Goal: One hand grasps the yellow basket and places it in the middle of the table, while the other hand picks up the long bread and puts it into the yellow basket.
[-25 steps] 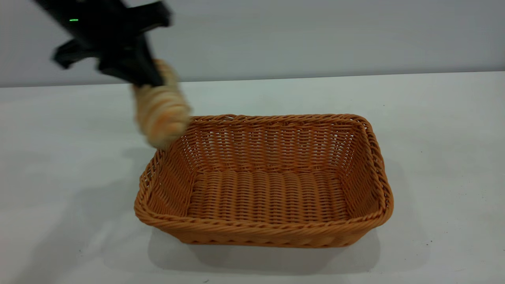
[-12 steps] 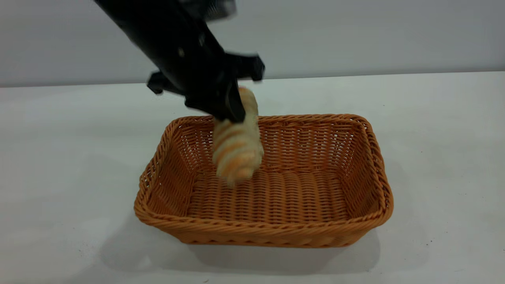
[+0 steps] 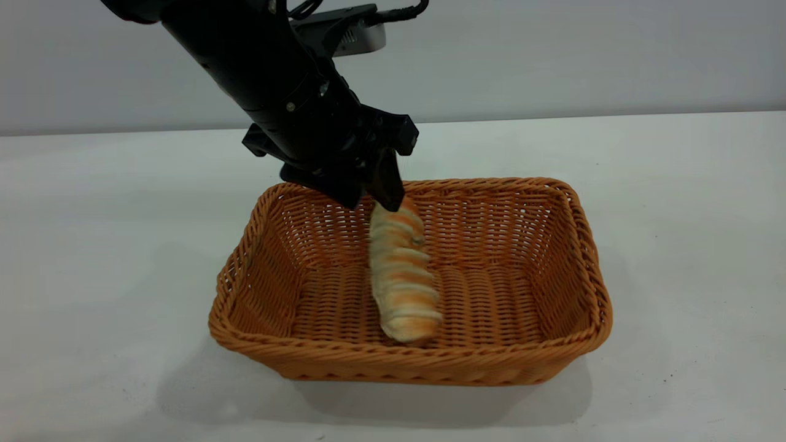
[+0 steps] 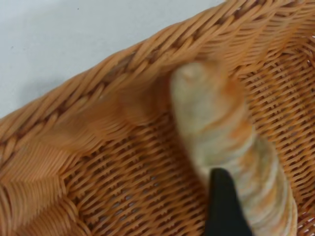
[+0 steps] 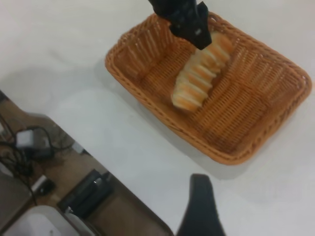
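Left end effector [image 3: 374, 184] hides long bread [image 3: 402, 276] upper end.

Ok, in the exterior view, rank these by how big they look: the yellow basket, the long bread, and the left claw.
1. The yellow basket, clearly the largest.
2 and 3. The long bread and the left claw look close. The claw sits higher and partly merges with its black arm, so I won't rank those two.

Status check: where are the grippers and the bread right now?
Left gripper over the basket, at the bread's upper end; grip unclear. Bread's lower end on the basket floor. Right gripper high, off to the side. Nothing in the way.
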Controlling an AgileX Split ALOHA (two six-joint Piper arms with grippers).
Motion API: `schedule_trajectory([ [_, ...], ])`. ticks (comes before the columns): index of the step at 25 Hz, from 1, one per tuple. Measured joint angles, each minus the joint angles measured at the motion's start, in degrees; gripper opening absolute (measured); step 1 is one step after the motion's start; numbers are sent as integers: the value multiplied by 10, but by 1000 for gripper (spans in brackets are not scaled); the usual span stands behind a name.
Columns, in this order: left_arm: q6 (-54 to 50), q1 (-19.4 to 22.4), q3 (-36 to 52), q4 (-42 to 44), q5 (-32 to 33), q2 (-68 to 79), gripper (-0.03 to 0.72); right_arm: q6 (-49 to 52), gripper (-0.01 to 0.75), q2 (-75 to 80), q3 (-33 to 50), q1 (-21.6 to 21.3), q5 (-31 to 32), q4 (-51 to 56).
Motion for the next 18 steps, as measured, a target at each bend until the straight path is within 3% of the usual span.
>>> schedule_trajectory([
  [2, 18, 0, 0, 11, 6, -11, 625, 4, 589, -8, 0, 0, 13, -13],
  [5, 53, 0, 0, 53, 28, -48, 652, 21, 589, -22, 0, 0, 36, -38],
  [10, 61, 21, 0, 85, 90, -139, 617, 50, 589, -50, 0, 0, 67, -70],
  [18, 61, 99, 29, 92, 195, -305, 566, 96, 589, -119, 2, 0, 116, -113],
])
